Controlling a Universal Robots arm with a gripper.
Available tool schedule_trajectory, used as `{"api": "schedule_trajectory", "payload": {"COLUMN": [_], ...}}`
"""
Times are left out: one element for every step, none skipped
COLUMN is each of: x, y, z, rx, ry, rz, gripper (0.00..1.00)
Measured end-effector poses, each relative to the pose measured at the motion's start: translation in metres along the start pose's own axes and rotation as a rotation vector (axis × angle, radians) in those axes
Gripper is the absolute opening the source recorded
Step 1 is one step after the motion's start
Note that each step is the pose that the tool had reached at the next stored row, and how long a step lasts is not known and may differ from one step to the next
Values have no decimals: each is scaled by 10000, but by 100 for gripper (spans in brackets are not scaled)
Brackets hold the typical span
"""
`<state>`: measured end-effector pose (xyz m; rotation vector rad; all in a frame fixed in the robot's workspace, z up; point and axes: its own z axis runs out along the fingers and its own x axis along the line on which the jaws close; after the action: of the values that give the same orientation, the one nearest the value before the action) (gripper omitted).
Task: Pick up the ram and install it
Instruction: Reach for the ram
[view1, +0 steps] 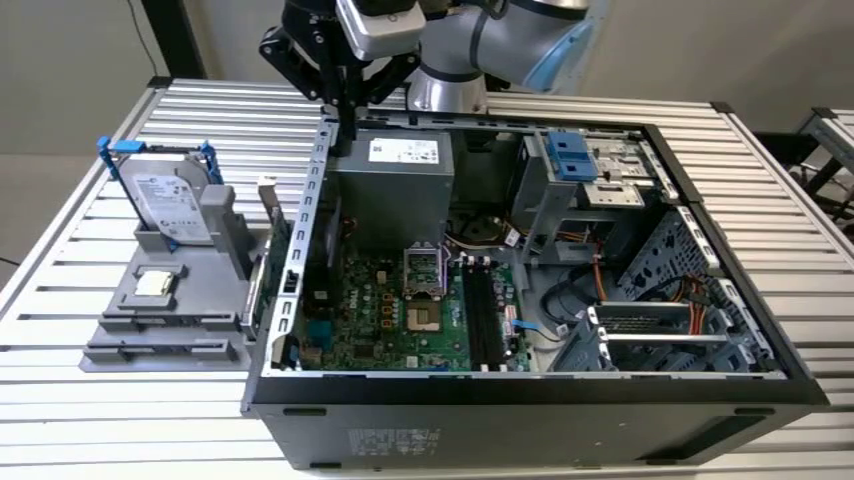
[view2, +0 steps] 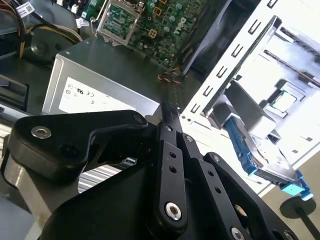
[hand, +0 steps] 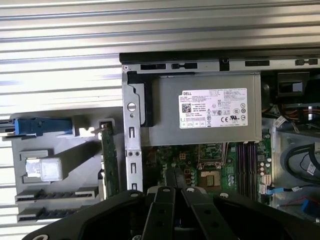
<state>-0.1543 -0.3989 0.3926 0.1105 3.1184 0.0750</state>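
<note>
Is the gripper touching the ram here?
Apart. In the exterior view the gripper hangs over the case edge, while the ram stands in the grey holder outside it, well clear.

a head count around the bench

one slatted bench (view1: 80, 400). on it, one open computer case (view1: 534, 385), and inside that one green motherboard (view1: 380, 325), one processor socket (view1: 430, 318) and one grey power supply (view1: 394, 180). beside the case, one grey holder (view1: 174, 325) carrying one ram (view1: 271, 215), one hard drive (view1: 174, 205) in a blue frame and one small square chip (view1: 154, 283). overhead, one robot arm (view1: 481, 40) with one end effector (view1: 344, 130).
</note>
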Motion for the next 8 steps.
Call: {"api": "schedule_trajectory", "payload": {"x": [13, 27, 42, 59, 74, 90, 105, 119], "y": [-1, -2, -3, -4, -5, -6, -7, -8], "z": [-1, -1, -1, -2, -2, -3, -3, -3], "rx": [0, 0, 0, 0, 1, 1, 1, 0], "ry": [0, 1, 1, 1, 1, 1, 1, 1], "rz": [0, 0, -1, 0, -1, -1, -3, -5], "gripper": [0, 0, 0, 0, 0, 0, 0, 0]}}
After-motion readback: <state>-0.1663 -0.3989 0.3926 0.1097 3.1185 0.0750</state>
